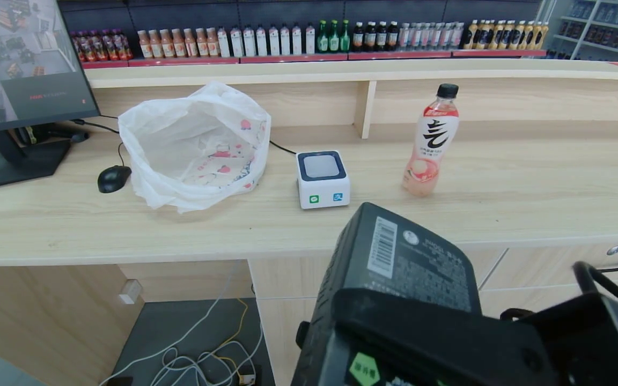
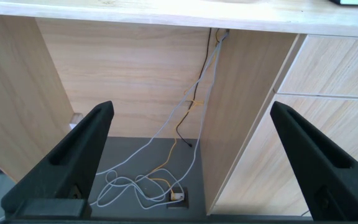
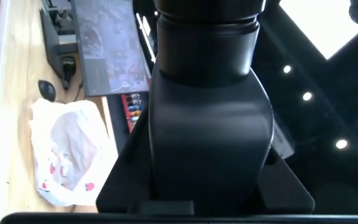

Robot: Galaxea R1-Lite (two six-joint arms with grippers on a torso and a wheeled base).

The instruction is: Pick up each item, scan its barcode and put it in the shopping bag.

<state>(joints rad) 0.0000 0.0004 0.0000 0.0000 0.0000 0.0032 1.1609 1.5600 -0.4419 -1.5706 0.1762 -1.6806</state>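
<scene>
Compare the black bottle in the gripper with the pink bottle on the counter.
The black bottle is opaque and dark; the pink bottle is clear with pale pink drink. The black bottle is held tilted in the right gripper, off the counter; the pink bottle stands upright on the counter, untouched. Both carry printed labels.

I saw a pale wooden surface (image 1: 502,203), stocked drink shelves (image 1: 293,57) behind, and cables (image 1: 186,364) on the dark floor (image 1: 169,321).
</scene>
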